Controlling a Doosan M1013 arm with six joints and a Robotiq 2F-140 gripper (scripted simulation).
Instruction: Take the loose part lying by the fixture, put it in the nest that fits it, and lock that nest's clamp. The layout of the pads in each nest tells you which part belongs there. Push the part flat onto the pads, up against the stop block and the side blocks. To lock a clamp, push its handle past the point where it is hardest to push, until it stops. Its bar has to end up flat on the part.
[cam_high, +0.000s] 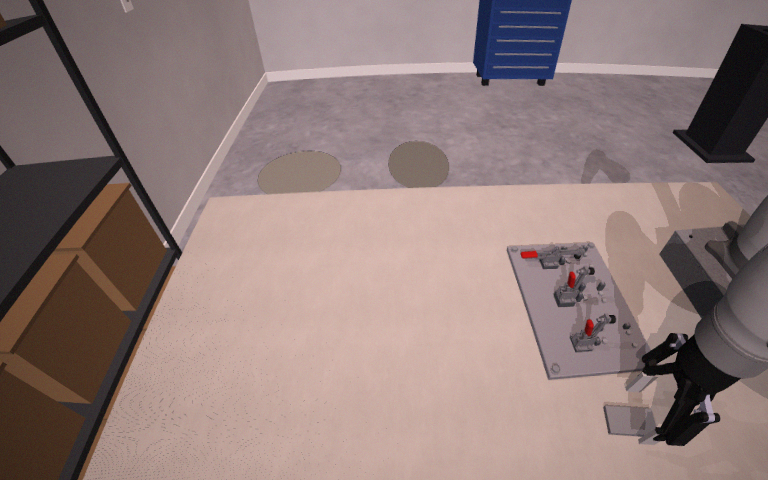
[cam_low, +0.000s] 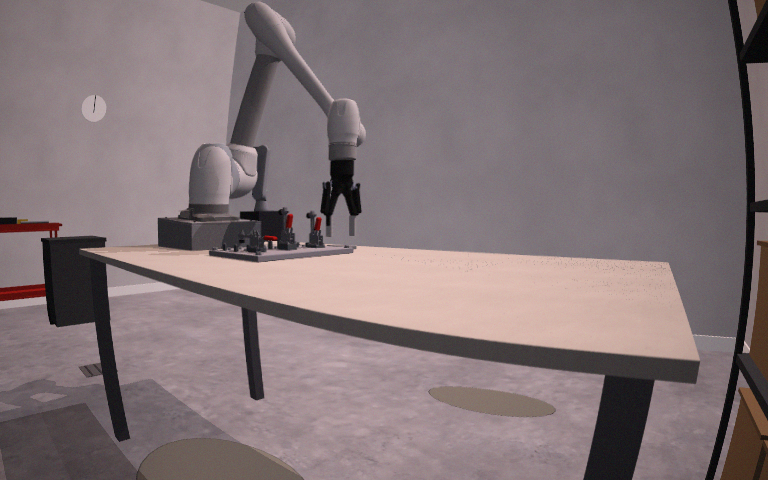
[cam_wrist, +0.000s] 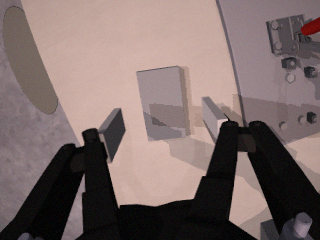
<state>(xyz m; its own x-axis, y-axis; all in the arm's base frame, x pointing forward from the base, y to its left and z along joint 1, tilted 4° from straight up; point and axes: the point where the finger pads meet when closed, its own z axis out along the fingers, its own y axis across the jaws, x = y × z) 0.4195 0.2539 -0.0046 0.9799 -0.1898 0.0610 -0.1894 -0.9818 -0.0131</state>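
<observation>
Loose part (cam_high: 625, 420) (cam_wrist: 162, 102) lies flat on the table, at 11 o'clock the fixture (cam_high: 544, 328) (cam_low: 305, 254) (cam_wrist: 257, 85) in the top view. The gripper (cam_high: 644, 408) (cam_low: 340, 226) (cam_wrist: 162, 114) is released, holding nothing; its fingers hang at 9 and 3 o'clock in the wrist view, probably so they can close on the long sides.

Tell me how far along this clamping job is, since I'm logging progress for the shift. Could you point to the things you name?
Nothing of the job looks done: the loose rectangular part (cam_high: 625, 420) (cam_wrist: 162, 105) lies on the table beside the fixture plate (cam_high: 538, 316) (cam_low: 260, 256) (cam_wrist: 245, 60). The gripper (cam_high: 646, 412) (cam_low: 340, 226) (cam_wrist: 162, 114) is open above it, apparently lining up a grasp. Left: pick, match its nest, seat it, lock that clamp.
</observation>
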